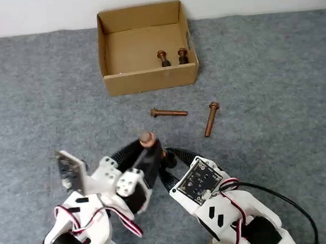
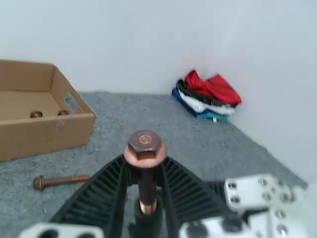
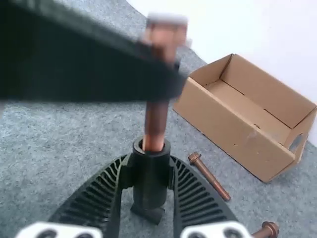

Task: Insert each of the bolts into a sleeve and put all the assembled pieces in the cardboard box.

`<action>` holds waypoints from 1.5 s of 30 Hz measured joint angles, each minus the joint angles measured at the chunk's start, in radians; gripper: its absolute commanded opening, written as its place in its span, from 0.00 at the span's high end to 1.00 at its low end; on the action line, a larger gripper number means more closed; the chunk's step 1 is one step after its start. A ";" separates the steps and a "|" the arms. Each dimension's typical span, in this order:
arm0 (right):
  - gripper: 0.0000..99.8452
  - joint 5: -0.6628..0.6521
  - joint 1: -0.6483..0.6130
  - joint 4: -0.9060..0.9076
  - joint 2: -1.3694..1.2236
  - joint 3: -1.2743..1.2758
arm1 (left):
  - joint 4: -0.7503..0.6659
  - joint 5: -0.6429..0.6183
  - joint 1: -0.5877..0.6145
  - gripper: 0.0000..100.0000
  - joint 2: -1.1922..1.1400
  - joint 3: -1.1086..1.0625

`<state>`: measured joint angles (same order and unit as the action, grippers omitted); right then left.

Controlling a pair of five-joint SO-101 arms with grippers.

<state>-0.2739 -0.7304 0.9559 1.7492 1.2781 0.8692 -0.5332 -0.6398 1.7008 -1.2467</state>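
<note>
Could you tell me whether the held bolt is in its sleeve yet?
Partly: the bolt tip sits in the sleeve mouth, shank mostly exposed.

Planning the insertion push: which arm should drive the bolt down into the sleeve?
Left. The left tool grips the bolt, whose tip sits in the sleeve mouth; the right tool holds that sleeve upright.

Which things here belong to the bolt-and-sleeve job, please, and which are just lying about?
Job: held copper hex-head bolt, tip in black cylindrical sleeve; two loose copper bolts; brown cardboard box; two assembled pieces inside it.
Lying about: multicoloured folded clothes pile.
</note>
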 measured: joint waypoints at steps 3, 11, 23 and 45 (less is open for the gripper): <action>0.99 -0.002 -0.002 0.000 0.000 -0.002 | 0.084 0.034 -0.034 0.99 -0.002 -0.003; 0.99 -0.003 0.002 0.000 -0.002 0.000 | 0.103 0.150 -0.032 0.80 0.015 -0.034; 0.99 -0.003 0.002 0.000 -0.002 0.002 | 0.140 0.255 0.058 0.79 0.014 -0.023; 0.99 0.163 0.379 0.011 -0.003 0.000 | 0.114 0.385 0.542 1.00 0.008 -0.218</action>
<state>-0.1112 -0.3514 0.9666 1.7461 1.2781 0.9828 -0.1481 -0.0982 1.7085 -1.4645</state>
